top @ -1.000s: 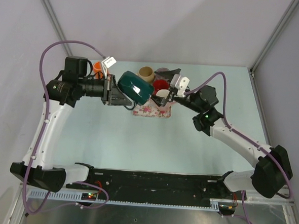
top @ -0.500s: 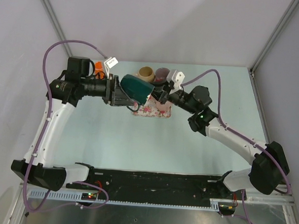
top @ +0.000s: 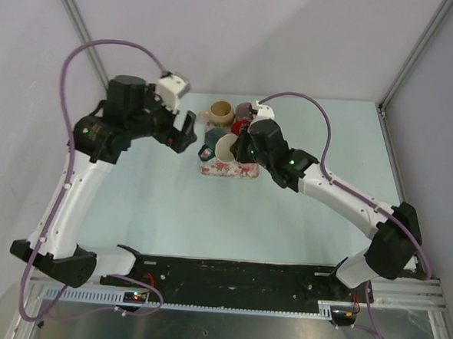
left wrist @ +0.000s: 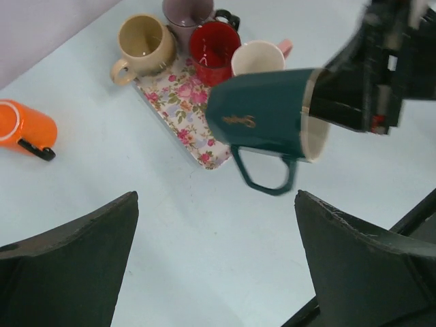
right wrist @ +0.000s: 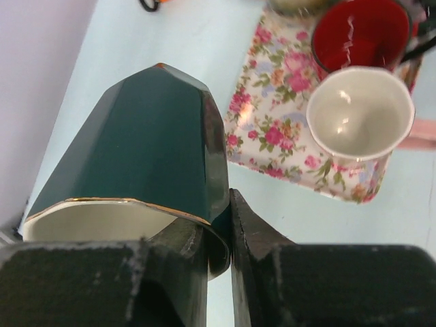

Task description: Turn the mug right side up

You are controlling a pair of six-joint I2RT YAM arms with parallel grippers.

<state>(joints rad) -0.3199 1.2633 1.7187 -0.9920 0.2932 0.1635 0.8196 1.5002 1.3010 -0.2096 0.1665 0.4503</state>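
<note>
The dark teal mug (left wrist: 266,112) hangs in the air on its side near the left end of the floral tray (left wrist: 182,114), mouth toward the right arm and handle pointing down. My right gripper (right wrist: 228,197) is shut on the mug's rim (right wrist: 122,204), one finger inside the cream interior and one outside. From above, the mug (top: 211,145) sits just left of the right gripper (top: 239,149). My left gripper (left wrist: 215,193) is open and empty, back from the mug on its left (top: 187,129).
The tray (top: 230,170) carries a beige mug (top: 220,111), a purple mug (left wrist: 185,10), a red mug (left wrist: 214,44) and a white mug (right wrist: 359,112), all upright. An orange mug (left wrist: 24,126) lies on the table to the left of the tray.
The left gripper opened, let go of the teal mug and drew back to the left. The right gripper moved in and shut on the mug's rim, now carrying it alone.
</note>
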